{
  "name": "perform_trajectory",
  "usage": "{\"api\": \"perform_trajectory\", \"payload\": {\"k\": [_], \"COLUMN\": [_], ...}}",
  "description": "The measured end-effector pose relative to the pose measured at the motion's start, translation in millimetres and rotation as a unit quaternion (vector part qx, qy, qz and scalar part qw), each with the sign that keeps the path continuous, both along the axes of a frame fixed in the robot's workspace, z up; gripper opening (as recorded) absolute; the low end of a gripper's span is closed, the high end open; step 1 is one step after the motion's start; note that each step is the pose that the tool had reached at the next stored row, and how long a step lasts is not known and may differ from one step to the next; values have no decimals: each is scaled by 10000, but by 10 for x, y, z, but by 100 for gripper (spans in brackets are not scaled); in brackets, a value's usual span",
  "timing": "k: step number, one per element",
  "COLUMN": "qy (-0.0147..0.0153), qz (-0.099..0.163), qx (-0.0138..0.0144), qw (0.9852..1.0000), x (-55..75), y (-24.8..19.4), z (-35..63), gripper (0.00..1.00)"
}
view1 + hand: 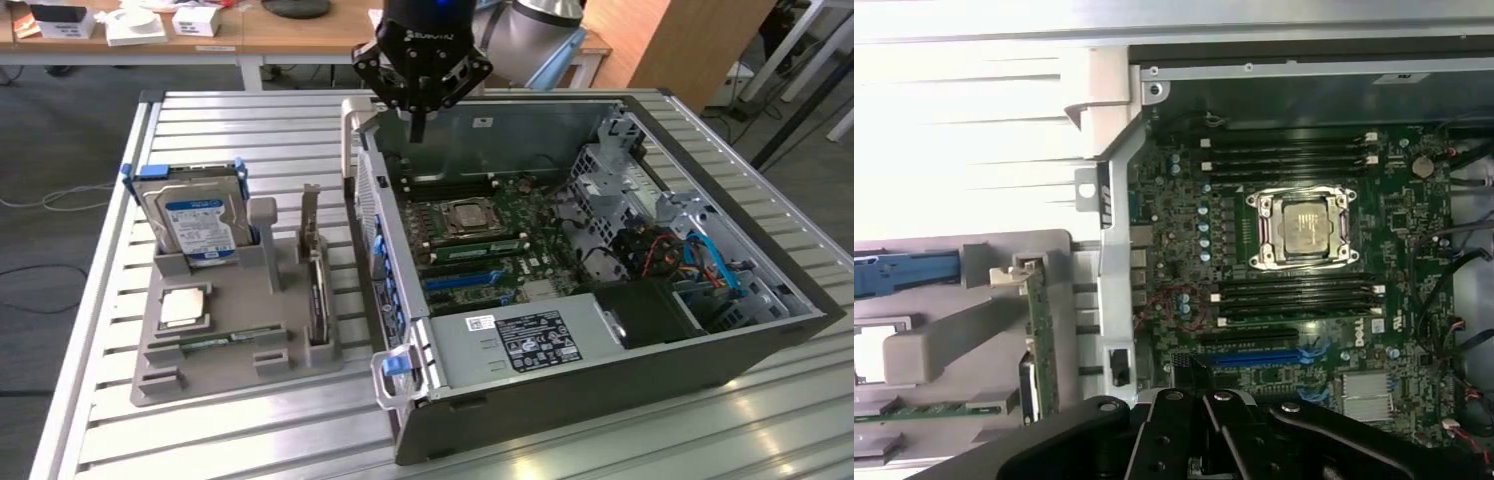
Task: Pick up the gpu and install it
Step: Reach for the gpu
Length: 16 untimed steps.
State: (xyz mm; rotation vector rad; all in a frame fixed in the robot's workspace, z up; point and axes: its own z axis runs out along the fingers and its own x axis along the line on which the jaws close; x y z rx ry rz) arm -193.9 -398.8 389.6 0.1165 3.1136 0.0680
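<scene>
Exterior view evenly lit; wrist view glare whitens table, case interior dim

My gripper carries the brand ROBOTIQ in white on its black body. The motherboard bears a white DELL logo. Print on the hard drive and power supply labels is too small to read

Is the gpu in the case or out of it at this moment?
Out. The gpu stands on edge in the grey holder beside the case, and the blue slot on the motherboard is bare.
</scene>
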Motion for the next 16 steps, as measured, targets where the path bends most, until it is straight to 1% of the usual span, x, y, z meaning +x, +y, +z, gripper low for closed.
{"api": "perform_trajectory", "payload": {"k": [7, 16], "qy": [0, 0], "qz": [-1, 0], "qx": [-1, -2], "qw": [10000, 10000], "x": [-274, -577], "y": [0, 5], "z": [-19, -48], "gripper": [11, 11]}}
